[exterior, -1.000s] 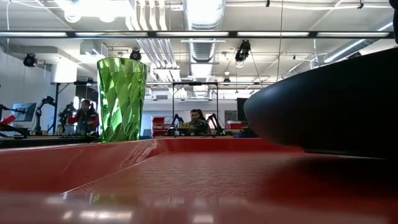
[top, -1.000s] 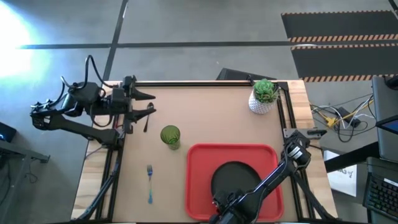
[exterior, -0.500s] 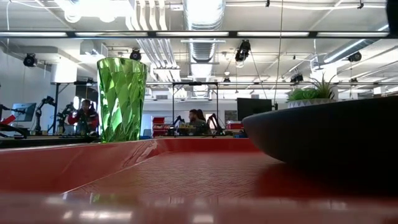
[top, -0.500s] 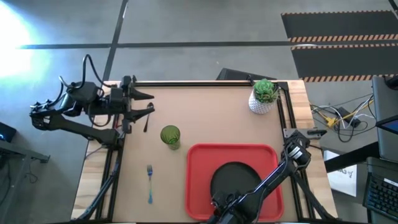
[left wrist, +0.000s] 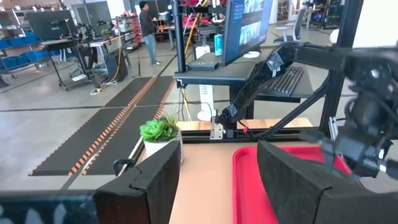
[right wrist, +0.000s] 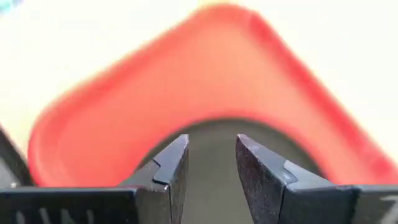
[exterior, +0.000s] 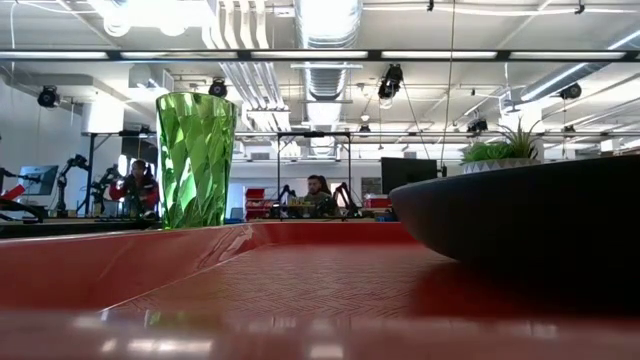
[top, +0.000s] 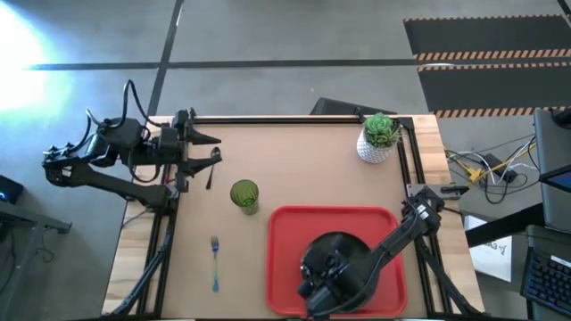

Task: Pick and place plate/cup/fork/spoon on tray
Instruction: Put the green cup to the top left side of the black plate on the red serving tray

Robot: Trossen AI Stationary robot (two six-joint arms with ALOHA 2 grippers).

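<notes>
Resting now: the plate lies flat on the tray, near the worktop's front edge; a second ago it hung tilted.
Right tool: parted narrowly, empty, above the plate.
Left tool: half open, back-left corner.
Remaining: cup, fork, spoon off the tray.

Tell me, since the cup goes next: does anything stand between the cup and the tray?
Nothing visible does. The cup stands on bare table just off the tray's far-left corner. The plate and right gripper sit farther in.
</notes>
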